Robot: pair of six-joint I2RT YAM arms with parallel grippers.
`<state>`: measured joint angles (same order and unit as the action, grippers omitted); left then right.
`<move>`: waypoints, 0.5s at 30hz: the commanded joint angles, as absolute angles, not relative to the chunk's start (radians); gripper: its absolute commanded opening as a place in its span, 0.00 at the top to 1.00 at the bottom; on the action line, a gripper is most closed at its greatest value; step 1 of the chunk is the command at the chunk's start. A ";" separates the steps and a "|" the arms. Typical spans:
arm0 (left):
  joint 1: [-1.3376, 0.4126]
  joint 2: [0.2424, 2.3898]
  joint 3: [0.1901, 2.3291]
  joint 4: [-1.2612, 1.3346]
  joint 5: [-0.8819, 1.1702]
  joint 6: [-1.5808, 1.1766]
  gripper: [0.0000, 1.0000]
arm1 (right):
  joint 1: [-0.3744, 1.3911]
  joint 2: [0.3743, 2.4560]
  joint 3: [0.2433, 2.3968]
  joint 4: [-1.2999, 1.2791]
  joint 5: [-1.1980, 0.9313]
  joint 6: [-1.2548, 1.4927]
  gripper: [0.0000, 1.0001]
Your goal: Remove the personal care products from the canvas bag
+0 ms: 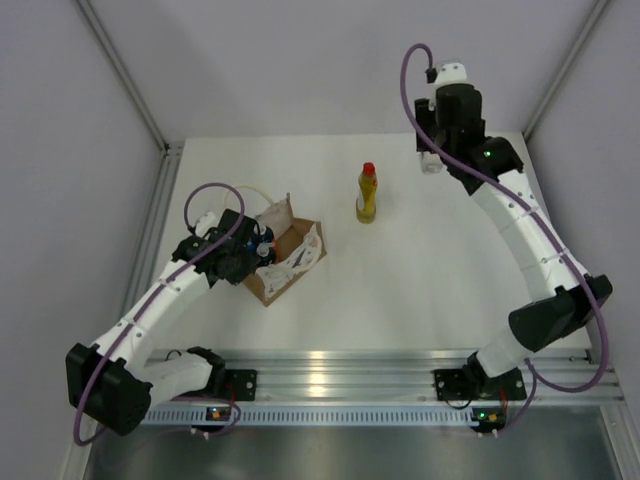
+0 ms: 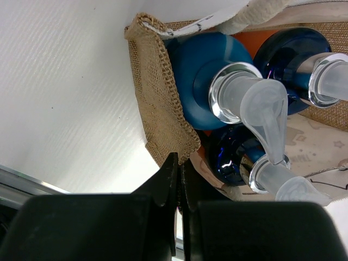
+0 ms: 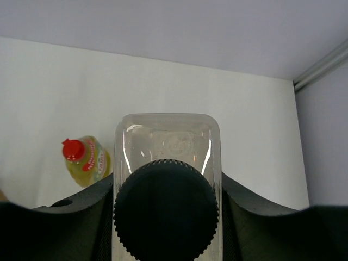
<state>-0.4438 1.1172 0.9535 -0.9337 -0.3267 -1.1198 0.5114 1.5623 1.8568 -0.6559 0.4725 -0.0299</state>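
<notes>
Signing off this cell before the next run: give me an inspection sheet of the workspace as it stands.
Surface: white table, no spills seen.
Job's things: canvas bag on the table's left, three blue-topped pump bottles inside it. Yellow bottle stands upright mid-table. Pale bottle is in the right gripper.
Clutter: nothing seen.
Grippers: left gripper has its fingers shut at the bag's rim. Right gripper is shut on the pale bottle.
Cables: purple cables loop along both arms.
Surroundings: grey walls, aluminium rail at the near edge.
</notes>
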 commanded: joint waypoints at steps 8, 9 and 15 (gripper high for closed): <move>-0.443 1.134 0.942 -0.966 -0.314 -1.104 1.00 | 0.301 1.591 1.772 -0.486 0.166 0.109 1.00; -0.443 1.132 0.943 -0.966 -0.313 -1.104 1.00 | 0.293 1.615 1.766 -0.480 0.160 0.107 1.00; -0.443 1.127 0.943 -0.966 -0.311 -1.100 1.00 | 0.285 1.701 1.740 -0.427 0.137 0.104 1.00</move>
